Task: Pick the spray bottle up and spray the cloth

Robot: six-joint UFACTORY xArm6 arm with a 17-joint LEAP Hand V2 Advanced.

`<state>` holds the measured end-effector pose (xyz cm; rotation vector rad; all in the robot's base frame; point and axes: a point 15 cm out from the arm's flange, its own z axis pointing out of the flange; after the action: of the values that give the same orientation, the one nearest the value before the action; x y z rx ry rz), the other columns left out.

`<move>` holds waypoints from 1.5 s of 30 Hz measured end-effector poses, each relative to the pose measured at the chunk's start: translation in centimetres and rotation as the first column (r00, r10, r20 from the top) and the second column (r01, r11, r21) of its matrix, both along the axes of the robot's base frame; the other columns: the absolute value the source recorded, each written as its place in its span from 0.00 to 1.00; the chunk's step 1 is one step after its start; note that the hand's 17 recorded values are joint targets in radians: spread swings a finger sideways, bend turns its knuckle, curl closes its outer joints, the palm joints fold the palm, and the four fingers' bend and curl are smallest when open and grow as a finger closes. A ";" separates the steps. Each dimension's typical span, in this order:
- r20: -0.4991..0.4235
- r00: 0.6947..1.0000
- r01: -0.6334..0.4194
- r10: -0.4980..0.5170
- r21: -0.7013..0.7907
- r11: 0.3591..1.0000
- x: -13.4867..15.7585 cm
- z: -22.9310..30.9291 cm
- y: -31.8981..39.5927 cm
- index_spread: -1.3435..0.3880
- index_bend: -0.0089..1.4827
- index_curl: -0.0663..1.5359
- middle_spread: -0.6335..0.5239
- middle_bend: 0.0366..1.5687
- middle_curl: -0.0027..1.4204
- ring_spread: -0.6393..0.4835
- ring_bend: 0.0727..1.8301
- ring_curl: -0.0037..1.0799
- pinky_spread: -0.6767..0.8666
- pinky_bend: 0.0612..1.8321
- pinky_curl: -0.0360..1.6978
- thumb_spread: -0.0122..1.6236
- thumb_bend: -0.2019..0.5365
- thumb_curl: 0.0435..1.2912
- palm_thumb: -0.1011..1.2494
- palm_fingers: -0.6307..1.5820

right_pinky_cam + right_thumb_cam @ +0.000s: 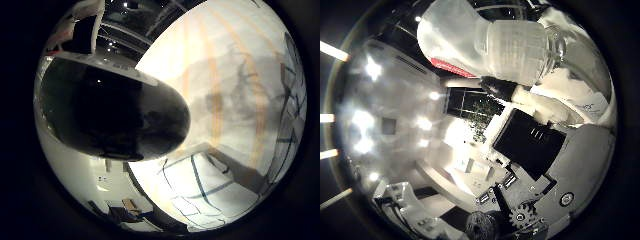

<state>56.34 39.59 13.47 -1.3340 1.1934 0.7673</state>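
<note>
- From my remote station, the thumb-side palm view shows the spray bottle [515, 47] close against the palm: a translucent white body with a ribbed collar and a clear neck, filling much of that view.
- A red band [451, 68] runs along the edge of the bottle's white head, on the side away from the clear neck.
- The hand [540, 150] shows as black and white parts just beside the bottle, with a small geared wheel [520, 216] farther from the bottle, among the hand's body parts.
- One white and black finger [530, 97] lies against the bottle's ribbed collar. I read this as the hand curled round the bottle, though I cannot see the full wrap of the fingers.
- In the little-finger-side palm view, a large dark rounded shape [115, 117] sits very near the camera. I cannot tell whether it is part of the bottle or of the hand.
- Beyond that dark shape lies the cloth [225, 90], pale with faint orange stripes and dark thin lines, creased and shadowed. It is apart from the bottle, not touching it in either view.
- A second stretch of the pale fabric with dark checked lines [200, 195] lies next to the striped part.
- Bright ceiling lights [367, 67] show behind the bottle.
</note>
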 end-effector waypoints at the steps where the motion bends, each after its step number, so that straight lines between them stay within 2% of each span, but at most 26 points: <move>1: -0.001 1.000 -0.002 0.002 0.000 1.000 0.0 -0.2 0.2 0.68 0.80 0.48 0.50 0.86 0.41 0.43 0.80 0.54 0.32 0.53 0.78 0.61 0.26 0.62 0.84 0.83; 25: -0.031 0.997 -0.072 0.072 0.004 0.997 0.4 -3.5 2.8 0.69 0.79 0.48 0.50 0.86 0.41 0.44 0.79 0.54 0.30 0.52 0.75 0.63 0.26 0.58 0.82 0.83; 29: -0.036 0.997 -0.069 0.069 0.004 0.998 0.6 -3.6 2.6 0.69 0.78 0.47 0.51 0.85 0.41 0.45 0.78 0.53 0.29 0.52 0.72 0.63 0.24 0.57 0.79 0.83; 31: -0.039 0.997 -0.067 0.067 0.003 0.998 0.7 -3.8 2.5 0.69 0.74 0.46 0.51 0.83 0.40 0.45 0.77 0.52 0.29 0.51 0.69 0.61 0.23 0.56 0.76 0.83; 35: -0.036 0.995 -0.091 0.091 -0.019 0.996 0.3 -4.3 2.2 0.66 0.59 0.44 0.51 0.79 0.38 0.45 0.72 0.49 0.25 0.50 0.61 0.56 0.23 0.53 0.69 0.79; 42: -0.056 0.990 -0.135 0.132 -0.057 0.989 -0.6 -5.3 1.8 0.62 0.28 0.43 0.49 0.65 0.36 0.45 0.68 0.46 0.17 0.51 0.52 0.55 0.24 0.48 0.67 0.71; 45: -0.057 0.989 -0.139 0.135 -0.059 0.989 -0.6 -5.2 1.8 0.61 0.19 0.44 0.49 0.59 0.36 0.45 0.67 0.46 0.16 0.52 0.51 0.57 0.24 0.46 0.68 0.65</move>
<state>55.71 41.37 8.25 -1.4674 1.1846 0.8736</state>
